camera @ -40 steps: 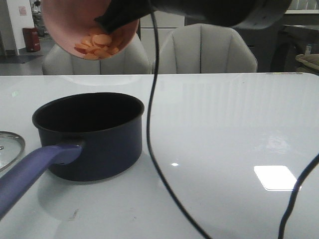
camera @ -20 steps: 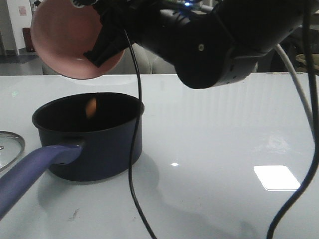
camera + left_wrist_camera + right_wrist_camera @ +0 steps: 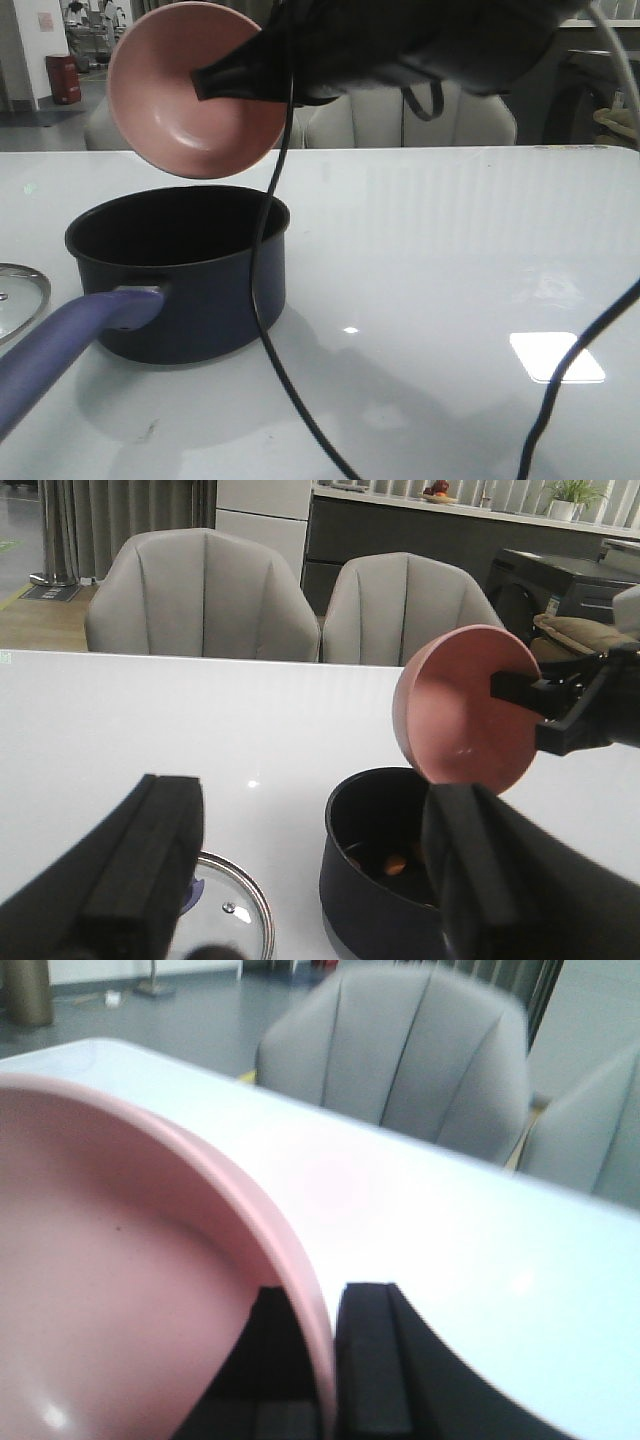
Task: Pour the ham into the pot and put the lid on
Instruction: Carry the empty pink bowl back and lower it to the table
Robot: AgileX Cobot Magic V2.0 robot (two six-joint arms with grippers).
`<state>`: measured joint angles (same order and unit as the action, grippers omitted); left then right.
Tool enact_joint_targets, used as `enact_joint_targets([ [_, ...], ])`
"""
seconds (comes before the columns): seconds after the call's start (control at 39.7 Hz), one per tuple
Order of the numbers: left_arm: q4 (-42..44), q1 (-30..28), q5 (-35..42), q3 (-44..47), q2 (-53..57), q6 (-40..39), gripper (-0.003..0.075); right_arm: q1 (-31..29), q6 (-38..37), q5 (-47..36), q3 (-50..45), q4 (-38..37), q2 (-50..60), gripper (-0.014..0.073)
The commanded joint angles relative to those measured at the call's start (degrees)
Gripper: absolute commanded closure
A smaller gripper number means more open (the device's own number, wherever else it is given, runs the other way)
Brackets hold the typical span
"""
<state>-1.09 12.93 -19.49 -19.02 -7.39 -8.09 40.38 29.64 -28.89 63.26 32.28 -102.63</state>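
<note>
Ham (image 3: 392, 864): orange slices lie on the black floor of the pot (image 3: 180, 275), seen in the left wrist view; count not readable. Pink bowl (image 3: 195, 90) is tipped on edge above the pot's far rim, mouth toward the camera, inside bare. Right gripper (image 3: 325, 1360) has its fingers clamped across the bowl's rim, one inside, one outside. Left gripper (image 3: 300, 870) hangs with fingers apart, holding nothing, above the lid (image 3: 222, 920), which rests flat on the desk (image 3: 450, 300) just beside the pot, on the handle side. Judgement: pour looks finished. To close the step well, the bowl should be righted and carried clear of the pot, set down away from the lid's path; the dangling cable crossing the pot's front should not snag the rim. Against the frame half a second back: one slice was then falling, blurred, inside the pot mouth; none is now in the air. The bowl now sits further right and a little lower, and the arm behind it has moved up somewhat.
</note>
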Motion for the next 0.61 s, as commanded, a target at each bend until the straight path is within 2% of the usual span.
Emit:
enact_joint_targets([
  [0.0, -0.1, 0.5, 4.6, -1.6, -0.5, -0.1, 0.0218, -1.8, -0.5, 8.9, 2.6, 2.6, 7.2, 0.0459],
  [0.33, -0.1, 0.5, 4.6, -1.6, -0.5, -0.1, 0.0218, -12.9, -0.6, 42.4, 3.2, 2.8, 15.6, 0.0459],
  [0.45, -0.1, 0.5, 4.6, -1.6, -0.5, -0.1, 0.0218, -18.7, -1.5, 52.7, 3.3, 2.8, 16.5, 0.0459],
  [0.58, -0.2, 0.5, 4.6, -1.6, -0.5, -0.1, 0.0218, -24.4, -1.6, 59.5, 3.3, 2.6, 16.3, 0.0459],
])
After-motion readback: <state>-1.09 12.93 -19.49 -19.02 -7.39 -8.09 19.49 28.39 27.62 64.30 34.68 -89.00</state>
